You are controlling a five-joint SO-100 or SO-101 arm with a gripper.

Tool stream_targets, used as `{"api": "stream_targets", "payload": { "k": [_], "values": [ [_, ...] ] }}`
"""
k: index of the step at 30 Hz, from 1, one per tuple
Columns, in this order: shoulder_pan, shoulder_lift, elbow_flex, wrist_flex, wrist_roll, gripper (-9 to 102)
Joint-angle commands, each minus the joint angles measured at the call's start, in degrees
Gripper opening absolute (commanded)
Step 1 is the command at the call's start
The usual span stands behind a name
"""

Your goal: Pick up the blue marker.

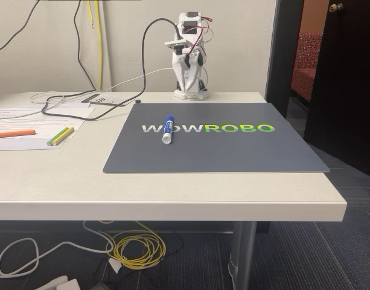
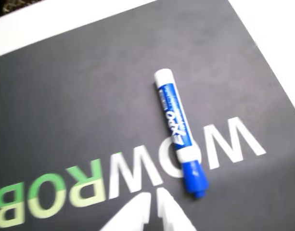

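The blue marker (image 1: 168,129) lies flat on the dark grey mat (image 1: 233,151), across the white "WOW" lettering, with its blue cap toward the arm. In the wrist view the blue marker (image 2: 178,130) has a white barrel, a blue label and a blue cap at the lower end. The white arm (image 1: 188,57) is folded up at the back edge of the table, well behind the marker. My gripper (image 2: 154,204) shows at the bottom edge of the wrist view, its two white fingertips (image 2: 133,214) close together with nothing between them, left of the marker's cap.
An orange pen (image 1: 14,133) and thin green and yellow pens (image 1: 60,136) lie on papers at the left. Black and white cables (image 1: 70,103) trail over the back left of the table. The table's front edge (image 1: 172,208) is near; a dark door (image 1: 341,78) stands to the right.
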Motion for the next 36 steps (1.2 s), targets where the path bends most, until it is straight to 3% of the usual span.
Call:
{"api": "stream_targets", "payload": {
  "k": [1,21,31,36],
  "values": [
    [1.41,-3.25,-3.87,-3.52,-2.20,0],
    [6.15,-18.11,-11.43,-15.29,-11.16,1],
    [7.73,-22.32,-12.83,-18.28,-16.88,20],
    [7.82,-26.37,-14.41,-18.02,-16.79,22]
  ]
}}
